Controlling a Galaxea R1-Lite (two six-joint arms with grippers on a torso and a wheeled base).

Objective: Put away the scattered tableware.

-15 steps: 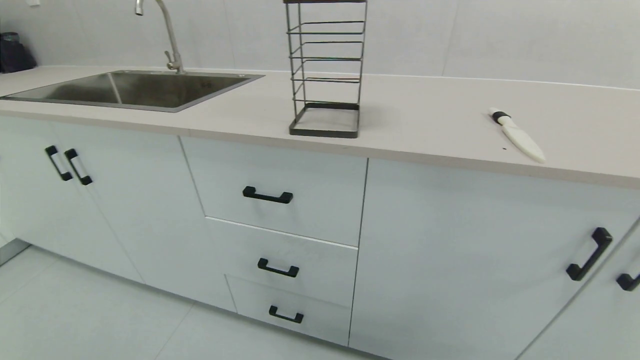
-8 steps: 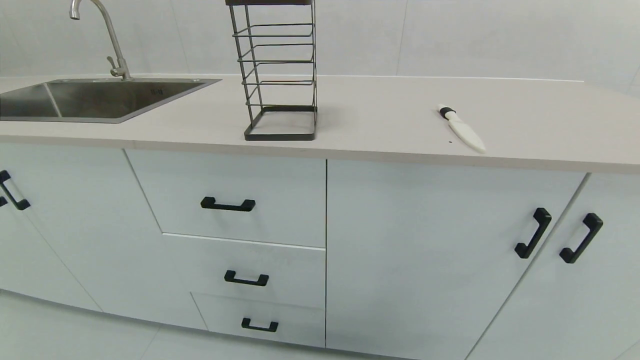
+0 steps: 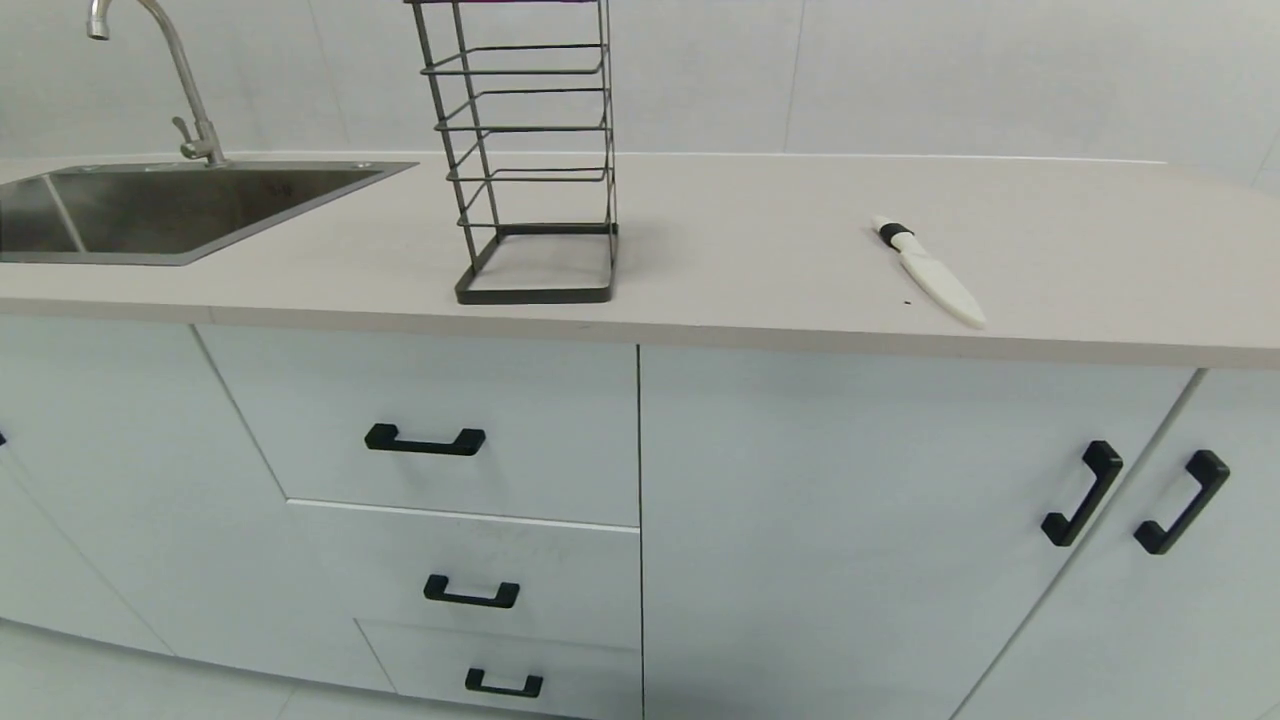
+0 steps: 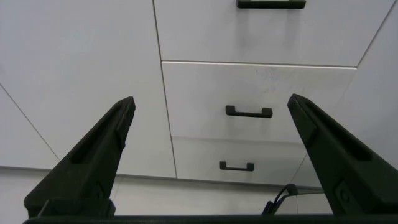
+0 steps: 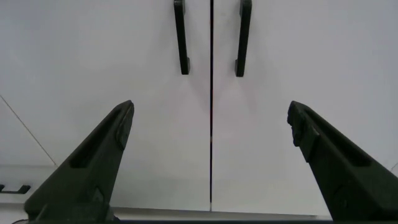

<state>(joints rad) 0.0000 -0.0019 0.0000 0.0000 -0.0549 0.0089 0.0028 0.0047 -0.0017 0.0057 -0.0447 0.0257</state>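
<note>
A white knife (image 3: 928,272) with a black band on its handle lies on the beige countertop (image 3: 760,240), right of centre near the front edge. A black wire rack (image 3: 525,150) stands upright on the counter left of the knife. My left gripper (image 4: 211,106) is open, held low before the white drawers (image 4: 249,112) with nothing between its fingers. My right gripper (image 5: 211,109) is open too, facing the pair of black door handles (image 5: 211,37) of a white cabinet.
A steel sink (image 3: 170,205) with a curved tap (image 3: 175,70) is set into the counter at the left. Below are three drawers with black handles (image 3: 425,440) and cabinet doors with black handles (image 3: 1135,495) at the right. A tiled wall backs the counter.
The whole head picture has shifted: the camera turned right and came slightly closer, so sink, rack and knife slid left in the picture. The things themselves have not moved.
</note>
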